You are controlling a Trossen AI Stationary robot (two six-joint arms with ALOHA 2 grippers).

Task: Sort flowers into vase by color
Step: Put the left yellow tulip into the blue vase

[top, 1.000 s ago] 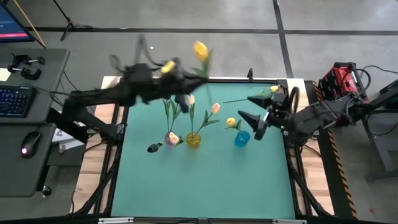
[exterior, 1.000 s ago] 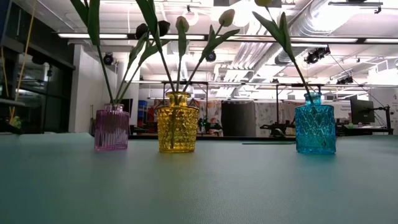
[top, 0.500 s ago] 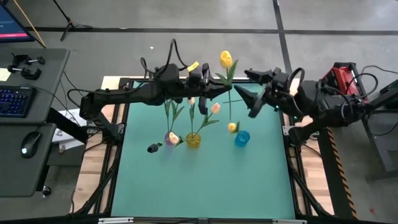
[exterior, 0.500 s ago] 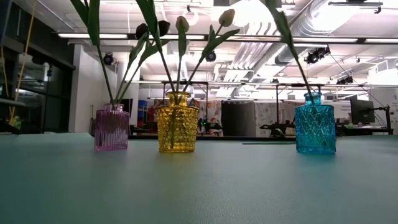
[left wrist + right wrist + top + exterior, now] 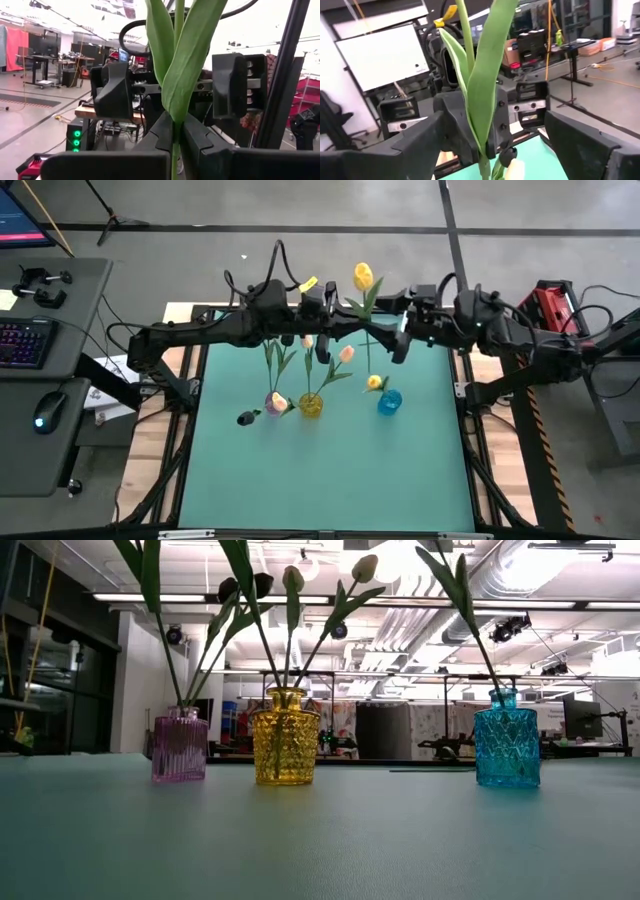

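Yellow tulip [image 5: 363, 277] sits upper centre of the high view, stem roughly upright, bud uppermost, clenched in the left gripper [image 5: 340, 326] fingers; right gripper [image 5: 398, 330] fingers spread either side of the stem.

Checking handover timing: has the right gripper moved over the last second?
Yes. In the high view the right gripper has swung from beside the blue vase toward the table's far edge, open.

I can't make out any readable text, label, brand, number or sign in my camera views. The lit monitor screen [image 5: 20, 210] at the desk shows only blurred coloured bands, nothing legible to me.
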